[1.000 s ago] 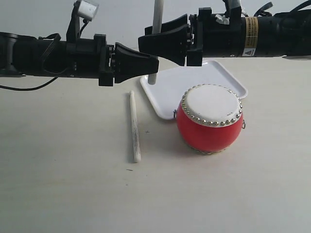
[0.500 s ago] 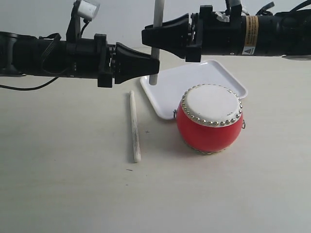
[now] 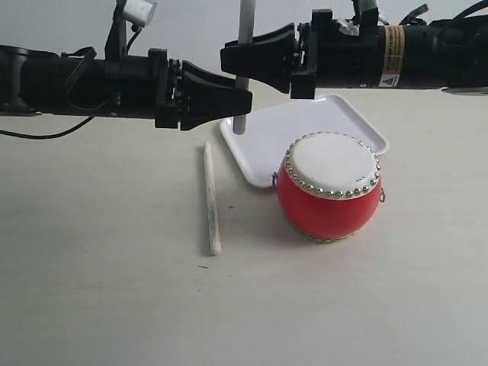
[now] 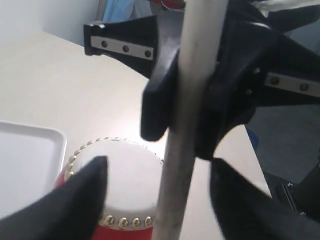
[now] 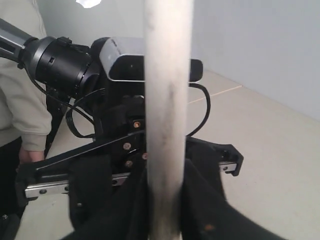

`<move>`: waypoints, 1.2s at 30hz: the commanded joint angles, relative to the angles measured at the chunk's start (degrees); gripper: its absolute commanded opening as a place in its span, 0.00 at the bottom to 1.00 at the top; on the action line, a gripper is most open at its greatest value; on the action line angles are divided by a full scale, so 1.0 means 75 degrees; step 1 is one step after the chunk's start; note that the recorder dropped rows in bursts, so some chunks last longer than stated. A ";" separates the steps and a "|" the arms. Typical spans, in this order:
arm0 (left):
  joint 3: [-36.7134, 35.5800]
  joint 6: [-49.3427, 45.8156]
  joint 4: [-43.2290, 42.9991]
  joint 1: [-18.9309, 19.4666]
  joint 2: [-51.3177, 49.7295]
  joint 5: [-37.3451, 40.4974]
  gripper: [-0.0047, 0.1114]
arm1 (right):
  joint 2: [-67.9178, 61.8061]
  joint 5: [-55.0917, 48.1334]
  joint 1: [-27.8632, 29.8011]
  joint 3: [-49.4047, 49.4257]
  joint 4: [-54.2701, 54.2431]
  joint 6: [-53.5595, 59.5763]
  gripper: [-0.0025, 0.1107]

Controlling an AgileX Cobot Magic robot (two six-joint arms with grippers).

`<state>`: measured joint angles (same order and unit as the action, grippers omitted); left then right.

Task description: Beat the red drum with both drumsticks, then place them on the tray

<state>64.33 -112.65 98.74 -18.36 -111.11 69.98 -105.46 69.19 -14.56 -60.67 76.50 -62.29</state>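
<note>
Our right gripper (image 3: 235, 62) clamps a drumstick (image 3: 241, 114) upright above the white tray (image 3: 305, 122). Our left gripper (image 3: 245, 97) hangs parted and empty. The second drumstick (image 3: 211, 200) lies on the table (image 3: 114, 267), near the red drum (image 3: 329, 200).

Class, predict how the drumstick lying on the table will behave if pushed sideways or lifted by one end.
The drumstick is round and thin, so a sideways push would probably roll it across the flat table. It looks like straight wood, so it should stay stiff, and likely feels light.
</note>
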 commanded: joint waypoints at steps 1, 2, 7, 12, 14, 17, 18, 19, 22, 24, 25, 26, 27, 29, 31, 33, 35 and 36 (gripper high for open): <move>0.0033 0.0297 0.0162 -0.0055 0.0006 -0.0002 0.81 | 0.0226 0.0104 0.0146 -0.0039 0.0048 -0.0282 0.02; 0.0033 0.0297 0.0162 -0.0038 0.0006 -0.0002 0.81 | 0.0312 0.0104 0.0209 -0.0039 0.0077 -0.0524 0.02; 0.0033 0.0492 0.0162 -0.0038 0.0006 -0.0002 0.74 | 0.1019 -0.1497 0.0767 -0.0039 0.0831 -0.2293 0.02; 0.0033 0.1109 0.0068 -0.0060 0.0068 -0.1941 0.75 | 0.1680 -0.3052 0.1238 -0.0039 0.2335 -0.3927 0.02; 0.0033 0.1836 -0.0164 -0.0133 0.0156 -0.3332 0.75 | 0.1833 -0.3424 0.1292 -0.0039 0.2733 -0.4356 0.02; 0.0033 0.3460 -0.1223 -0.0399 0.0304 -0.5718 0.75 | 0.1969 -0.3828 0.1292 -0.0039 0.3038 -0.4587 0.02; 0.0033 0.4173 -0.1712 -0.0513 0.0338 -0.6298 0.75 | 0.1969 -0.3828 0.1292 -0.0039 0.3038 -0.4587 0.02; 0.0033 0.4812 -0.2136 -0.0615 0.0372 -0.6598 0.75 | 0.1969 -0.3828 0.1292 -0.0039 0.2994 -0.4587 0.02; 0.0178 0.7296 -0.4066 -0.0989 0.0429 -0.6672 0.75 | 0.1969 -0.3828 0.1292 -0.0039 0.2993 -0.4621 0.02; 0.0457 0.9556 -0.6159 -0.1274 0.0429 -0.6459 0.75 | 0.1969 -0.3828 0.1292 -0.0039 0.2993 -0.4685 0.02; 0.0632 1.0531 -0.7358 -0.1387 0.0429 -0.6328 0.75 | 0.1969 -0.3828 0.1292 -0.0039 0.3030 -0.4727 0.02; 0.0810 1.1775 -0.8624 -0.1519 0.0429 -0.6146 0.74 | 0.1969 -0.3828 0.1292 -0.0039 0.3068 -0.4761 0.02; 0.1008 1.3077 -0.9942 -0.1647 0.0429 -0.5876 0.73 | 0.1969 -0.3810 0.1292 -0.0039 0.3091 -0.4779 0.02; 0.1390 1.5379 -1.2277 -0.1875 0.0429 -0.5120 0.73 | 0.1969 -0.3779 0.1292 -0.0039 0.3103 -0.4779 0.02; 0.1731 1.7258 -1.4160 -0.2140 0.0429 -0.4117 0.72 | 0.1969 -0.3751 0.1292 -0.0039 0.3103 -0.4798 0.02; 0.1989 1.8471 -1.5466 -0.2430 0.0429 -0.3095 0.72 | 0.1969 -0.3681 0.1292 -0.0039 0.3127 -0.4898 0.02; 0.2024 1.8606 -1.5626 -0.2646 0.0429 -0.2787 0.72 | 0.1969 -0.3646 0.1292 -0.0039 0.3127 -0.4915 0.02; 0.2024 1.8619 -1.5495 -0.2738 0.0429 -0.2787 0.72 | 0.1969 -0.3646 0.1292 -0.0039 0.3127 -0.4915 0.02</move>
<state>78.67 21.52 -13.74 -36.85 -108.49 45.55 -91.28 41.34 -5.18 -60.67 99.68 -98.72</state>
